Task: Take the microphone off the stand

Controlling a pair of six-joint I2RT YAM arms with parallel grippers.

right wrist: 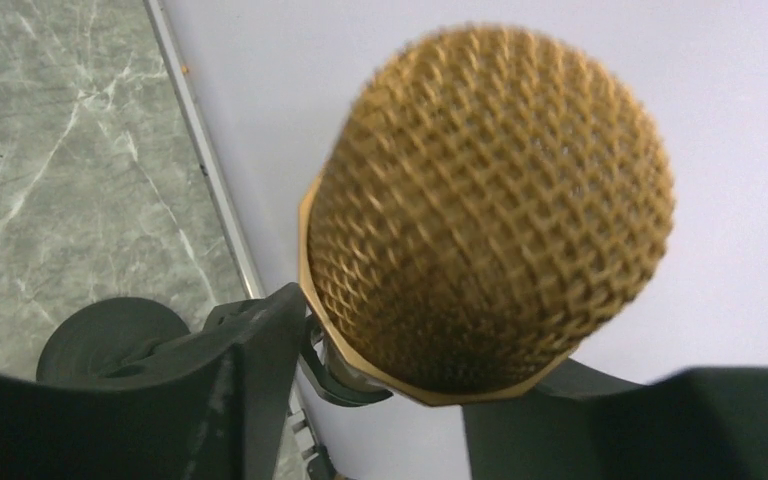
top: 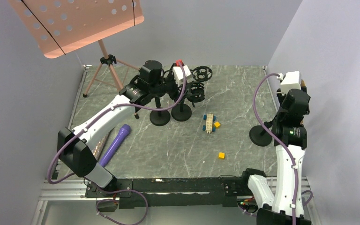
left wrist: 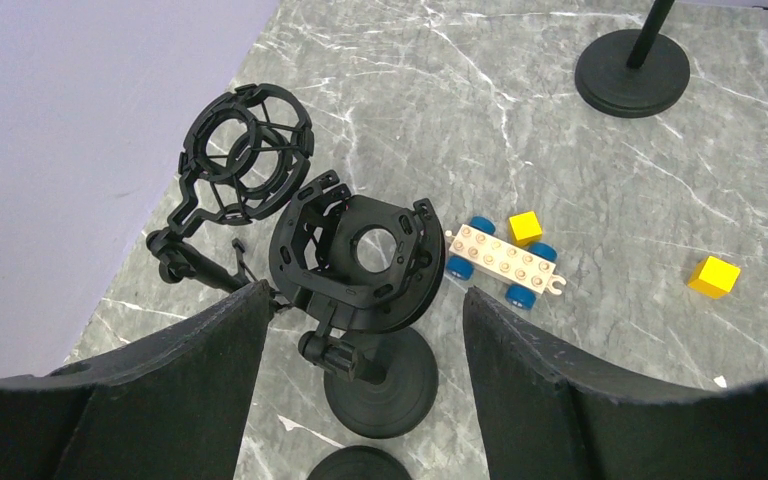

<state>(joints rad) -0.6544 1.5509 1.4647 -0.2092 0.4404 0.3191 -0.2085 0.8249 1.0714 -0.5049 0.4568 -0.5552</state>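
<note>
A gold mesh-headed microphone [right wrist: 490, 210] sits upright in the clip of a black stand beside the right wall; the stand's round base [top: 261, 136] [right wrist: 110, 335] rests on the marble table. My right gripper [top: 294, 101] [right wrist: 385, 385] is over it, its two fingers closing around the body just under the head; the head hides part of the view. At the table's back, my left gripper [top: 171, 86] [left wrist: 365, 300] hangs open above an empty black shock mount [left wrist: 360, 260], holding nothing.
A second empty shock mount [left wrist: 245, 150] stands behind the first, each on a round black base. A toy car [top: 209, 123] and a yellow block [top: 221, 155] lie mid-table. A purple cylinder [top: 116, 143] lies at the left. A pink music stand [top: 75, 23] rises at the back left.
</note>
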